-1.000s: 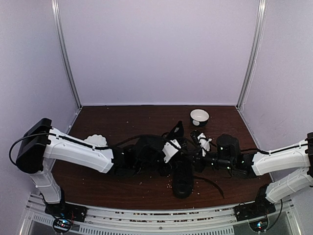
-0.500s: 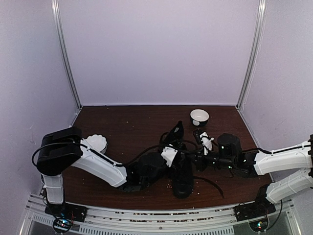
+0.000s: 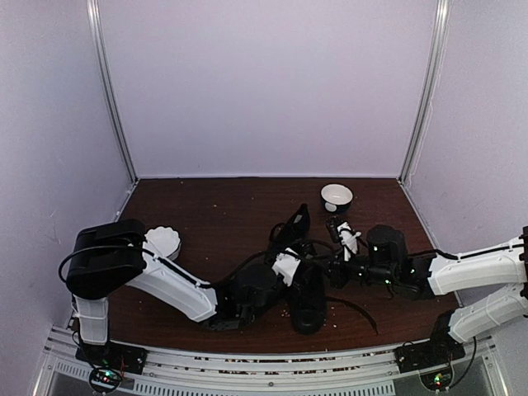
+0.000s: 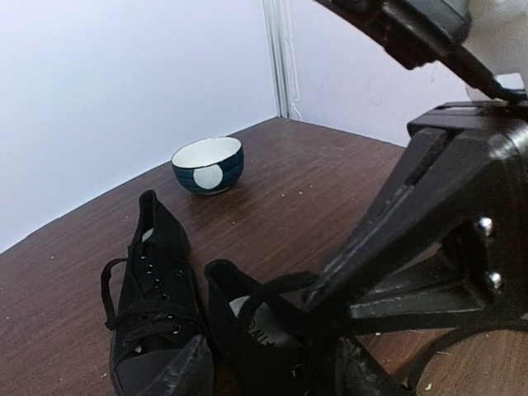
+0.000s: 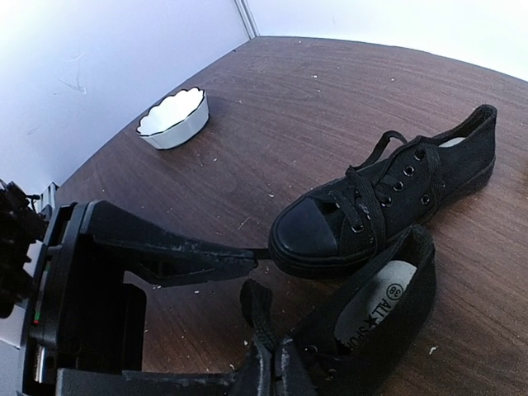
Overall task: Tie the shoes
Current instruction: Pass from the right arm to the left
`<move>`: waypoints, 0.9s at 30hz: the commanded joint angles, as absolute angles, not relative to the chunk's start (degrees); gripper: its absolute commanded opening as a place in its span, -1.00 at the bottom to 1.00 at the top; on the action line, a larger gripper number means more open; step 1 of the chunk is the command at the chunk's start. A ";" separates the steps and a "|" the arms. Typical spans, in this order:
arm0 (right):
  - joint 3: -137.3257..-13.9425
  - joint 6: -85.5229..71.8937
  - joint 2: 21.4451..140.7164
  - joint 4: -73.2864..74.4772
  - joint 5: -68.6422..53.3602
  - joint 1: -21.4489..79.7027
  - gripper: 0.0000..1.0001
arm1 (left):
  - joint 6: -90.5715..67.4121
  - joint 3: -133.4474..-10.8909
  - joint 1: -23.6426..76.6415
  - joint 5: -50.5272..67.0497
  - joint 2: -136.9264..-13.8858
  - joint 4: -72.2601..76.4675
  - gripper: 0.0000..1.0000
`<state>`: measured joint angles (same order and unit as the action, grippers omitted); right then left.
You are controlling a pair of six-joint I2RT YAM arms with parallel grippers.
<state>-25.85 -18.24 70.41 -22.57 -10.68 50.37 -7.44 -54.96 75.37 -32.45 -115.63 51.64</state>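
The left tool (image 3: 290,268) stands open and the right tool (image 5: 272,367) closed (on what, if anything, is unclear) at the near shoe (image 5: 371,313), the far shoe (image 5: 388,198) just beyond; neither appears tied yet.

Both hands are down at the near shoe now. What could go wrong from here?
1. The left hand and right hand crowd the near shoe close together; a move inward could knock them together.
2. The right hand is shut at that shoe's eyelets, and black on black hides whether it holds a lace; a pull may drag the whole shoe.
3. The far shoe lies close by, so its loose laces might snag.
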 commanded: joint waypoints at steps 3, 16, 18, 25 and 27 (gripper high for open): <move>-27.47 -18.54 70.91 -23.75 -11.57 50.23 -1.00 | -10.36 -55.94 73.43 -27.94 -116.94 53.62 0.07; -28.53 -18.69 70.61 -21.67 -11.01 50.11 -1.00 | -7.14 -58.23 74.07 -22.79 -118.12 52.22 0.20; -28.42 -18.81 70.41 -21.70 -11.07 50.17 -1.00 | -7.62 -58.33 74.09 -23.46 -118.23 51.94 0.18; -28.13 -18.90 70.11 -21.41 -10.57 50.09 -1.00 | -8.07 -57.64 74.09 -24.57 -117.95 52.48 -0.28; -28.17 -19.00 69.96 -21.28 -10.46 50.04 -1.00 | -8.29 -57.42 74.09 -24.84 -117.91 52.73 -0.43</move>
<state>-27.09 -18.44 70.70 -21.50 -10.70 50.37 -8.16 -57.08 73.93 -24.49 -117.34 50.89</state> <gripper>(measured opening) 0.004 0.340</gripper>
